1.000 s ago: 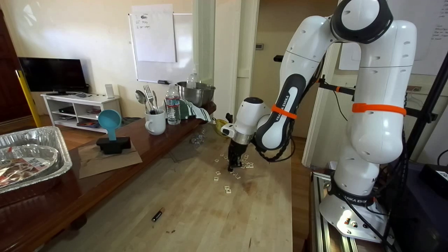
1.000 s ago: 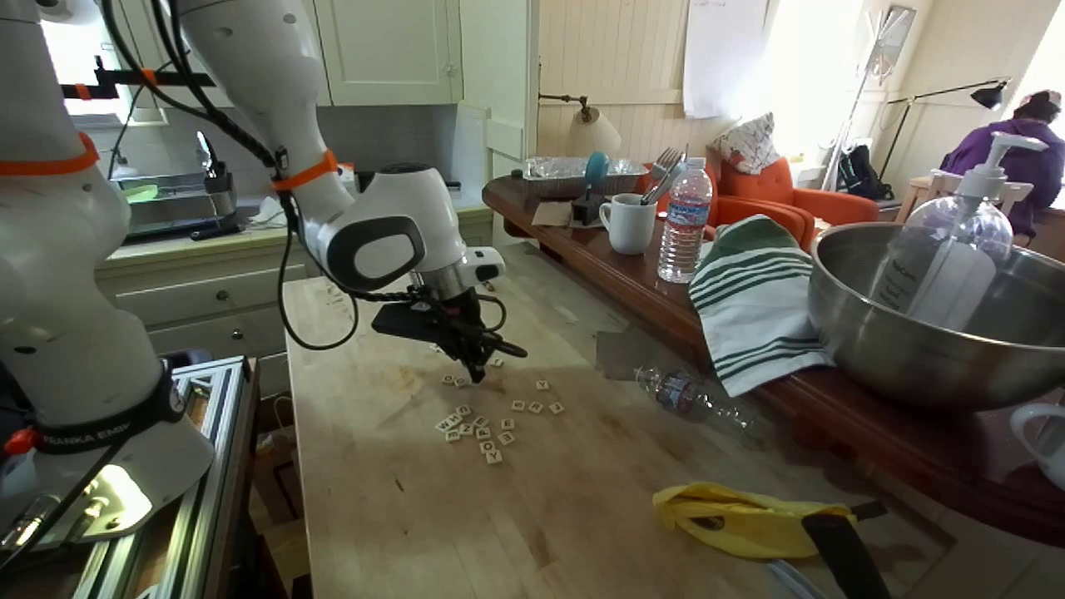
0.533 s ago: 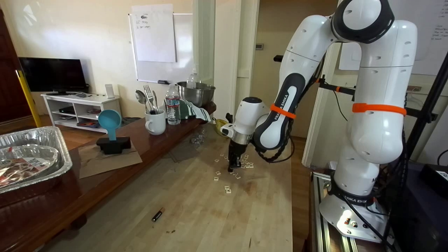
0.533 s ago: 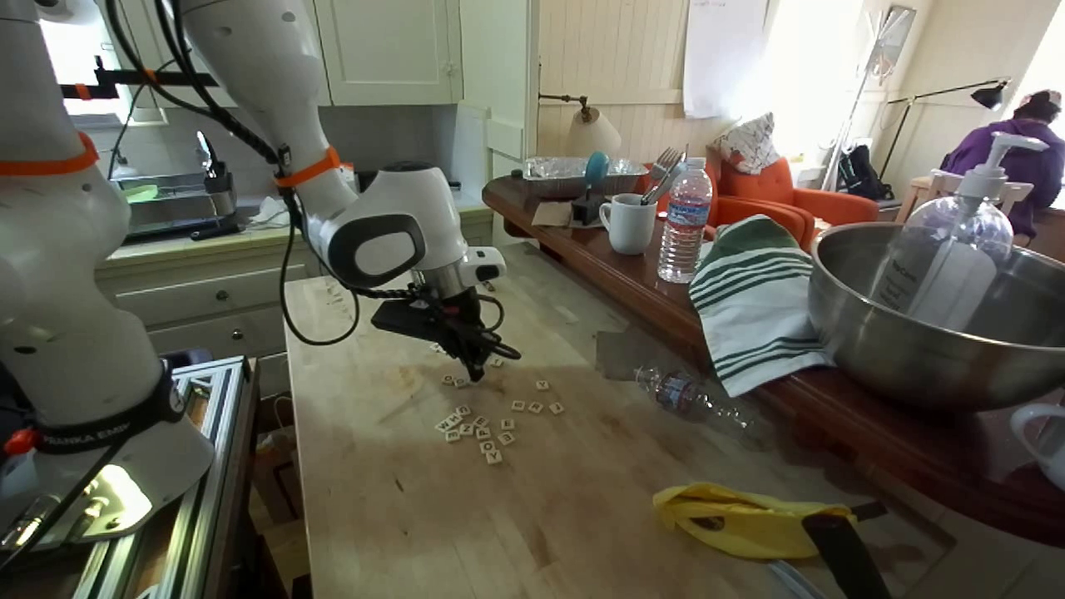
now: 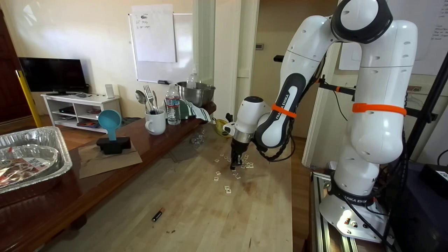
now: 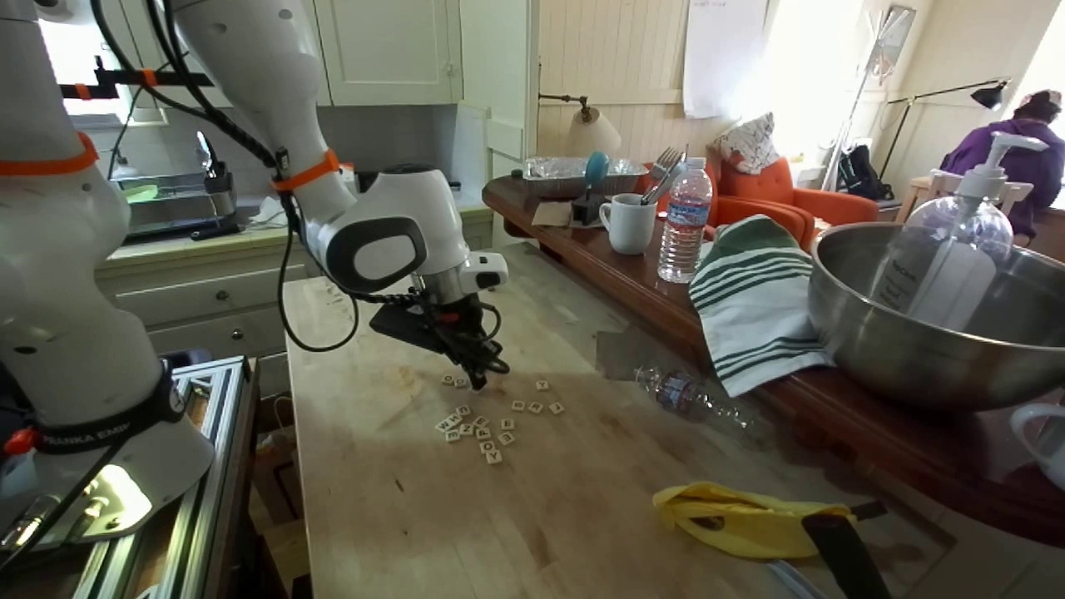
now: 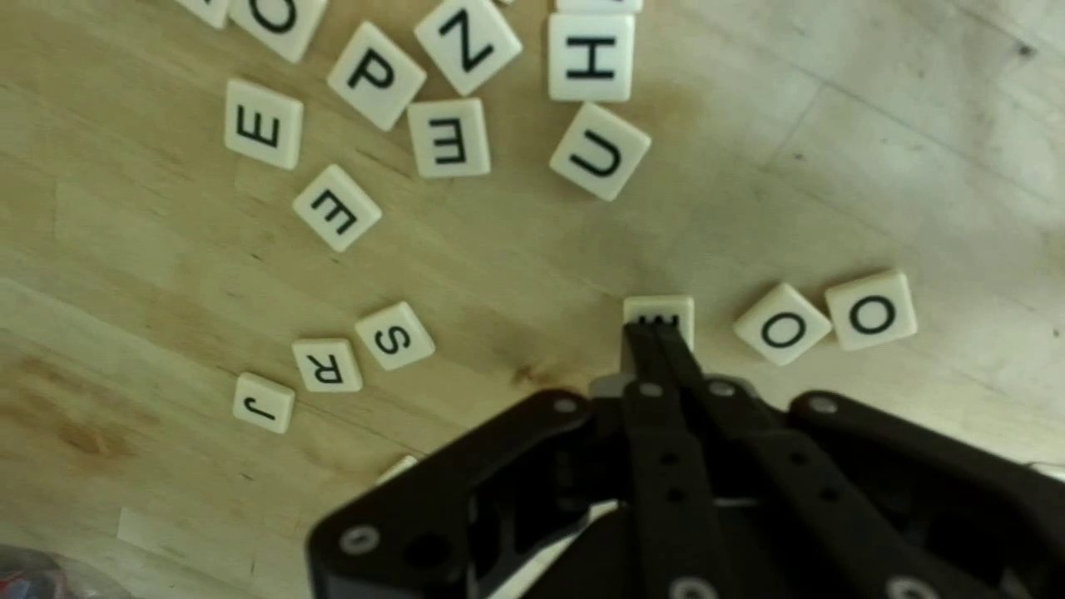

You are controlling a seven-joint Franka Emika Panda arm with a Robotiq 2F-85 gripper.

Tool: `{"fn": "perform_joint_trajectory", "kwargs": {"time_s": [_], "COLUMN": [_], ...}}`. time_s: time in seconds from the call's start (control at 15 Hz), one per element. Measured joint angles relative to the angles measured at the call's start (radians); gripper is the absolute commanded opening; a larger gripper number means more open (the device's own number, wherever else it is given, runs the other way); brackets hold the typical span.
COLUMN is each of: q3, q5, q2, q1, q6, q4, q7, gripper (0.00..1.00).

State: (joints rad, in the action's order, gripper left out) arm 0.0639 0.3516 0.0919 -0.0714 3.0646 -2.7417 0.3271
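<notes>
Jaws, pressed together, have shifted slightly and hide part of a letter tile (image 7: 658, 306) just right of the wrist view's centre; likely light, stiff and slick, it should suit a pinch on opposite edges.

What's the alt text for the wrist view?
Shut black gripper at bottom, partly hiding a letter tile on a wooden table; contact unclear. Two O tiles lie to the right, other tiles above and to the left.
</notes>
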Motion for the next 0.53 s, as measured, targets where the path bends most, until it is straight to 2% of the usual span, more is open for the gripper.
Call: {"fn": "perform_joint_trajectory", "kwargs": {"time_s": [0.53], "q3": [-0.022], "q5": [-0.056], "q2": [0.0], "q1": [-0.001], "q6": [-0.003], "q4": [0.0], "q7": [0.018], "gripper": [0.0]}}
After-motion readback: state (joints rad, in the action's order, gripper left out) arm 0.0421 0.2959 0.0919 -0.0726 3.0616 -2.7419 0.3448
